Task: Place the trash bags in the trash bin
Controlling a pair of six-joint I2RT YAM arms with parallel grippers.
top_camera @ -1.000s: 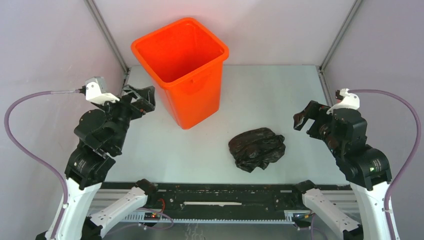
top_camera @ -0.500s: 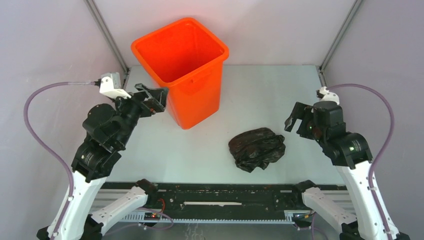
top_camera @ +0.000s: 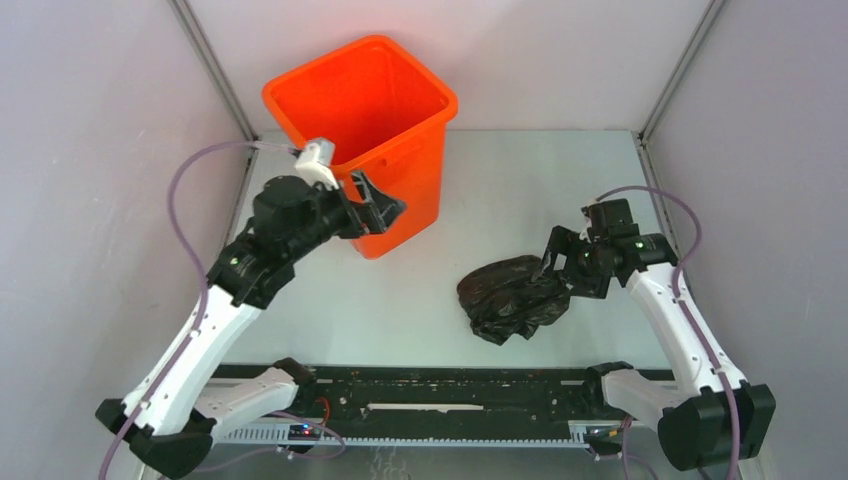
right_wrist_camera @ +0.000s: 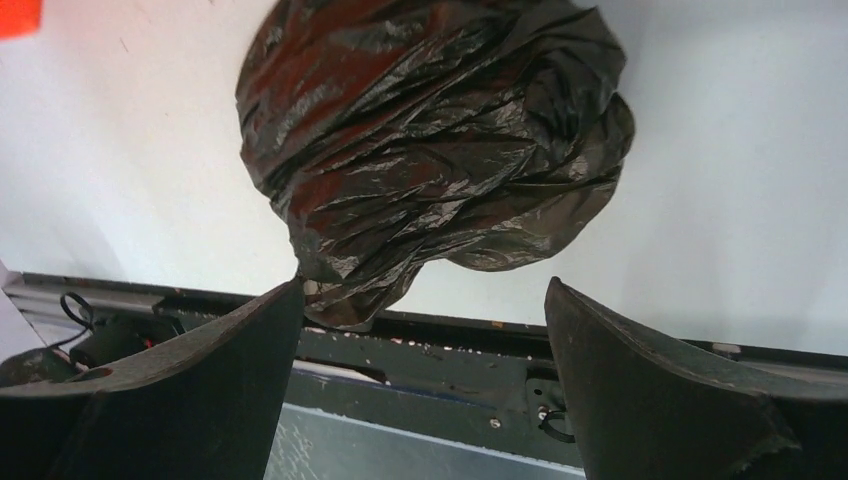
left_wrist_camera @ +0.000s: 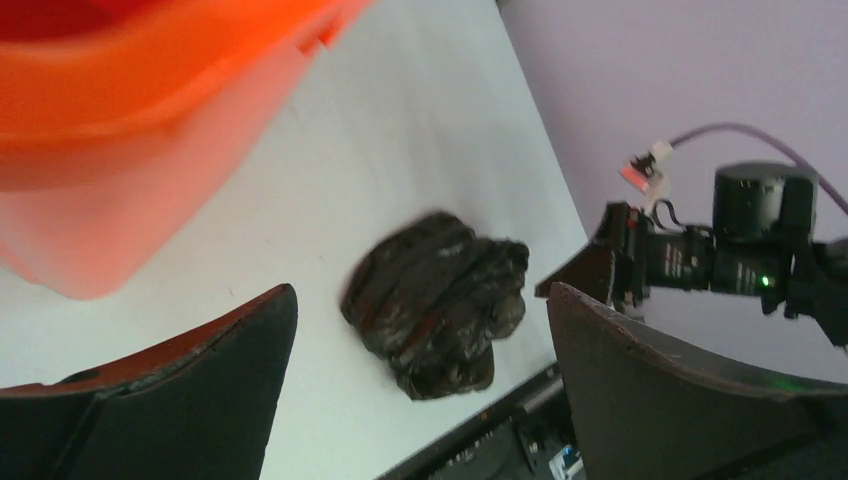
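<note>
1. Your right end effector (top_camera: 551,263) has its fingers spread wide apart and grips nothing. In the right wrist view the black trash bag (right_wrist_camera: 430,150) lies just ahead of the gap between them (right_wrist_camera: 422,290), with its lowest fold close to the left finger. You cannot tell whether it touches.
2. In the top view that end effector sits at the 2 o'clock edge of the trash bag (top_camera: 515,297). It is pitched down toward the bench (top_camera: 400,300).
3. Your right arm bends in from the 5 o'clock corner, with the forearm rising toward 11 o'clock.
4. Your left end effector (top_camera: 380,205) is also spread wide and empty. It is against or just in front of the near wall of the orange trash bin (top_camera: 400,135), on its 7 o'clock side. Contact is unclear.
5. Through the left wrist camera you see the trash bin (left_wrist_camera: 120,150) blurred at 10 o'clock. The trash bag (left_wrist_camera: 435,300) lies beyond the open fingers (left_wrist_camera: 420,290).
6. Your left arm stretches long from the 7 o'clock corner toward 1 o'clock.
7. The trash bag is a crumpled heap on the bench, at 4 o'clock from the trash bin and apart from it. The trash bin stands upright.
</note>
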